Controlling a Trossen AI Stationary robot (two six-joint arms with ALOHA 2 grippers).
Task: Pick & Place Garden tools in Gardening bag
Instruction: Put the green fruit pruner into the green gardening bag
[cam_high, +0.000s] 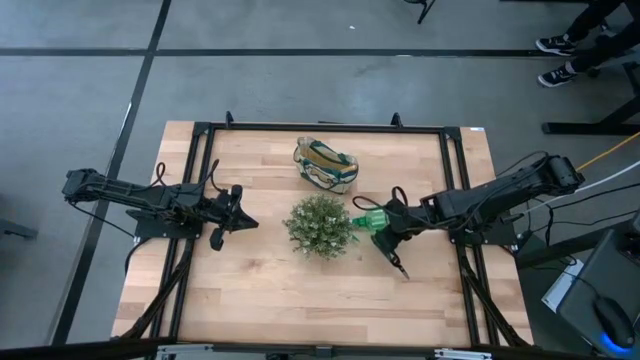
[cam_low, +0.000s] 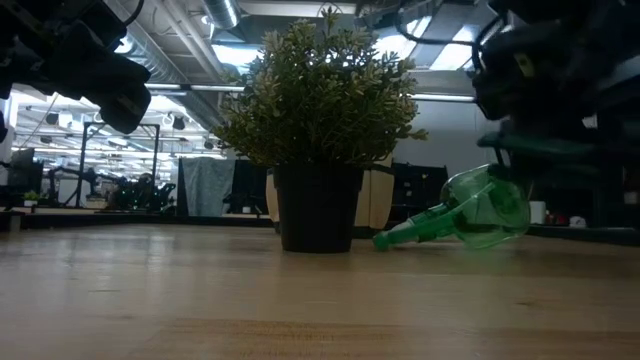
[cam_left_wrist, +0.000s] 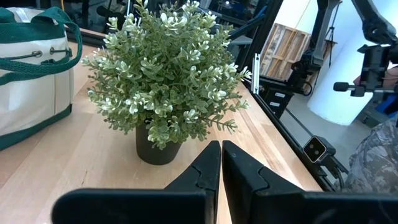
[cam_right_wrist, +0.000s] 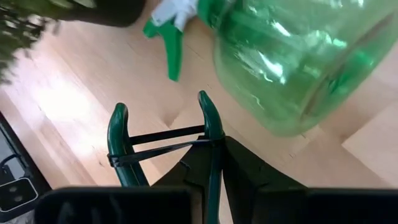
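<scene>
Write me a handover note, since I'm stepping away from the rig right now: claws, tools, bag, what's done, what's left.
Left claw: shut, empty, waiting left of the bushy green potted plant.
Right claw: shut on the green-handled shears, above the table right of the plant and beside the clear green plastic spray bottle, which lies on its side.
Cream fabric bag with dark green trim: upright beyond the plant; its contents can't be seen.
Done: shears gripped.
Left: carry the shears to the bag, then probably the bottle.
</scene>
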